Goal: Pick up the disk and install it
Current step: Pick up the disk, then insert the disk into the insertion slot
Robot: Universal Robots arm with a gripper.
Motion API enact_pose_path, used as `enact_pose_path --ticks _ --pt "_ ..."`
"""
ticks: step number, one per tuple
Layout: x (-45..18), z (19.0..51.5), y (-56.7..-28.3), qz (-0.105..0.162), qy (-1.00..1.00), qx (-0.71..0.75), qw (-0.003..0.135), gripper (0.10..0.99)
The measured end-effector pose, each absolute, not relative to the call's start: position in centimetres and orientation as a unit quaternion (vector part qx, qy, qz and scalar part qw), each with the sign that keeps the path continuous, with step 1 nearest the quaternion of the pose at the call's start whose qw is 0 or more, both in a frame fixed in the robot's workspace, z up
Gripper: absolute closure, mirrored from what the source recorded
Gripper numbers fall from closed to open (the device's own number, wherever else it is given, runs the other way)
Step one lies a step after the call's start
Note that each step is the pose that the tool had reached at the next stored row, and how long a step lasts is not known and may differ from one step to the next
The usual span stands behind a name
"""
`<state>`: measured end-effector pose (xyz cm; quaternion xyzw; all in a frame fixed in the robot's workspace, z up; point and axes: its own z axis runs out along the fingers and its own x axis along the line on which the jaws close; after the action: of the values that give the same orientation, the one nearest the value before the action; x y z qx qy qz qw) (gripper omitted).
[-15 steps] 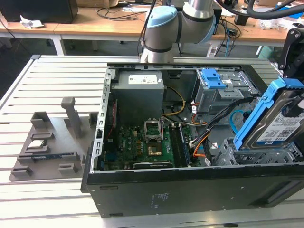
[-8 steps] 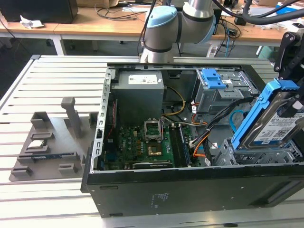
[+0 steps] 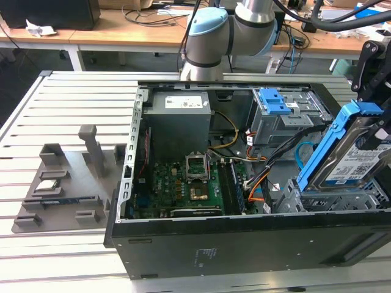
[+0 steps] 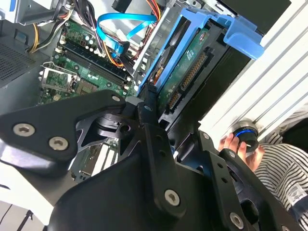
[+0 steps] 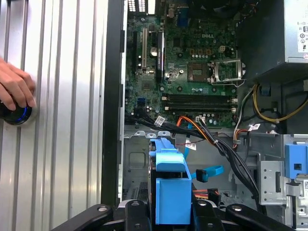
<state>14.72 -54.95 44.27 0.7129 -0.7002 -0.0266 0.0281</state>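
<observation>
gripper (image 5: 171, 212) clamped on disk (image 3: 357, 160), tilted, lower end at drive cage (image 3: 333, 199).

Soft, even room light falls from overhead in the exterior view: the ribbed silver metal table (image 3: 67, 97) at nine to eleven o'clock gleams pale, and the grey plastic fixture (image 3: 61, 183) on it throws only short, faint shadows. The open black metal computer case (image 3: 244, 256) holds its green circuit board (image 3: 177, 189) in mild shade, and its outer wall at six o'clock goes near black. At three o'clock the disk (image 3: 360, 162), a flat silver hard drive in a bright blue plastic bracket, carries a pale sheen on its white label. In both wrist views the table (image 5: 62, 120) (image 4: 284, 82) is washed out almost white, and in the first wrist view a round black button (image 5: 17, 114) under a hand (image 5: 14, 86) glows with a blue ring.
</observation>
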Motion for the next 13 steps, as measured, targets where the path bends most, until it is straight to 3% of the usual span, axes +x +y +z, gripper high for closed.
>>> enact_pose_path --ticks 13 --pt "14.67 44.20 -54.38 -0.027 -0.700 0.713 0.028 0.722"
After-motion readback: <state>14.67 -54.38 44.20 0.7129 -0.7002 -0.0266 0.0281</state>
